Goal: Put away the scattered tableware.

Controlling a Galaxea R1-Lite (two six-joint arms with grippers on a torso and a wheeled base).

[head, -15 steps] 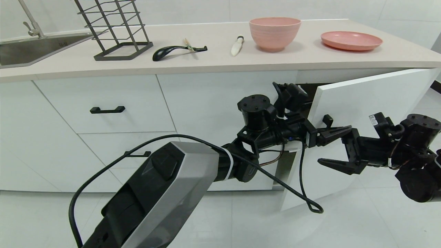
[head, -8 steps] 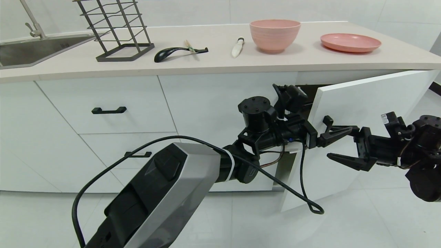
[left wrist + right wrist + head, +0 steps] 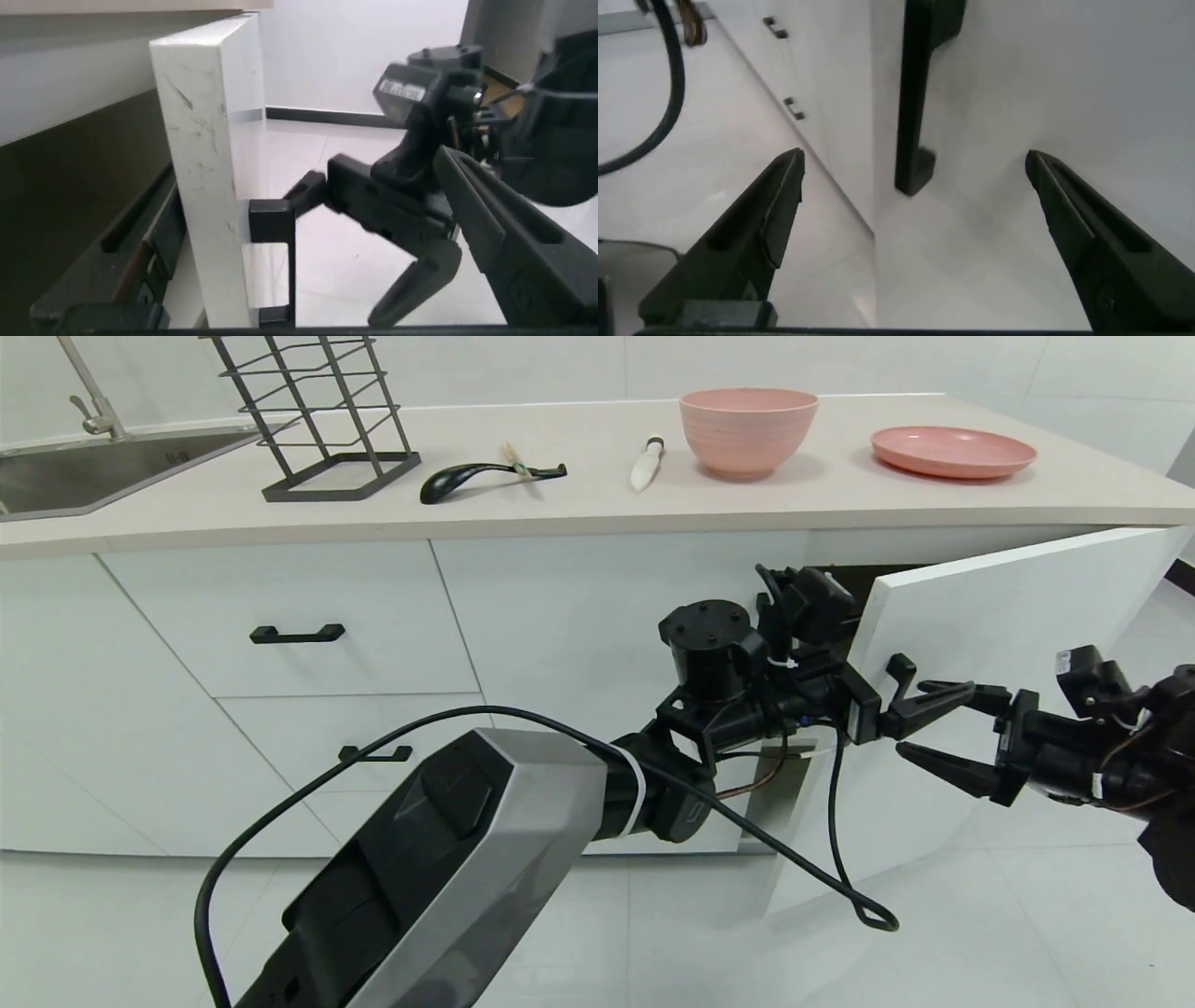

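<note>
Across the top runs the pale tabletop (image 3: 579, 513), and under its right end the white cabinet door (image 3: 1018, 607) stands swung open, so the stowing space looks ready while every dish sits up top. Both arms are low at that door: the left tool (image 3: 892, 714) gapes wide astride the door's free edge, and the right tool (image 3: 915, 159) is spread wide too, empty, facing the black door handle (image 3: 276, 266). Up on the tabletop, the wire rack (image 3: 317, 420) stands toward the back left. The pink bowl (image 3: 749, 420) sits upright near the back edge, right of middle; it looks light and rigid, so I'd pinch its rim. The pink plate (image 3: 952, 450) lies flat toward the back right corner, shallow and low, so it's tricky: take the raised lip. The black spoon (image 3: 485, 478) lies mid-tabletop, long axis along the front edge, scoop left, handle right; it's slim and glossy, so grab mid-handle. The white utensil (image 3: 644, 469) points front to back, dark end rearward. Two chopsticks (image 3: 512, 457) cross the spoon's handle, angled toward the back edge; they're thin and likely to roll
</note>
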